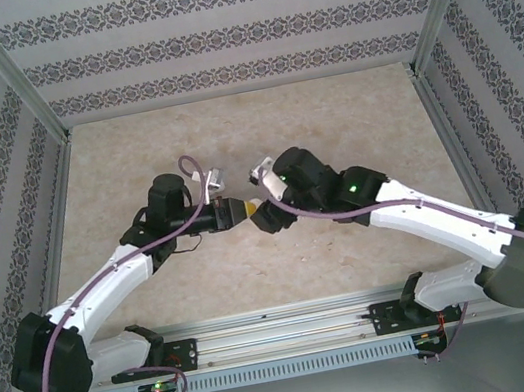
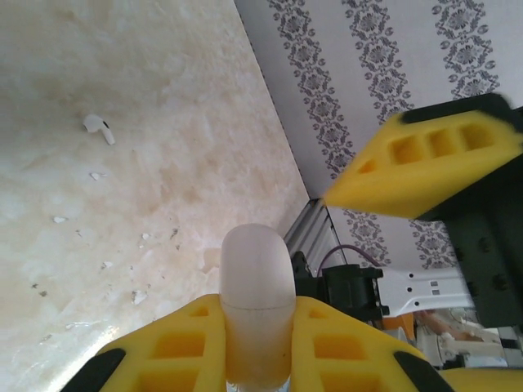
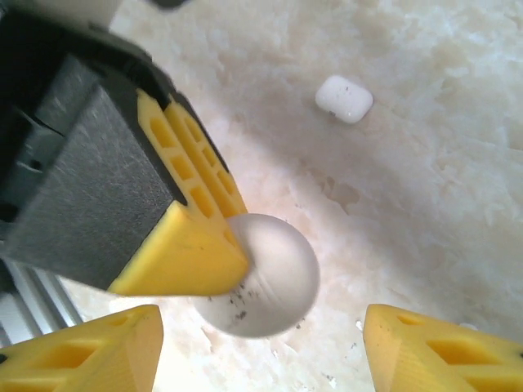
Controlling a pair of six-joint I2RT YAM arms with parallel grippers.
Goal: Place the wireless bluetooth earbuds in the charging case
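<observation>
One earbud is seen lying loose on the bench, well apart from the left claw and touched by nothing. The charging case is pinched between that claw's yellow fingers, held pretty much mid-bench, away from every edge. The right claw is spread wide, faced at the case's rounded end, close but not touching.

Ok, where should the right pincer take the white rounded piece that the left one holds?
Take the white rounded piece by its domed free end, which sticks out beyond the fingers of the left pincer. Come end-on, opposite the left pincer, closing on the bare sides its fingers don't cover. The right pincer, open, looks roughly lined up for that.
</observation>
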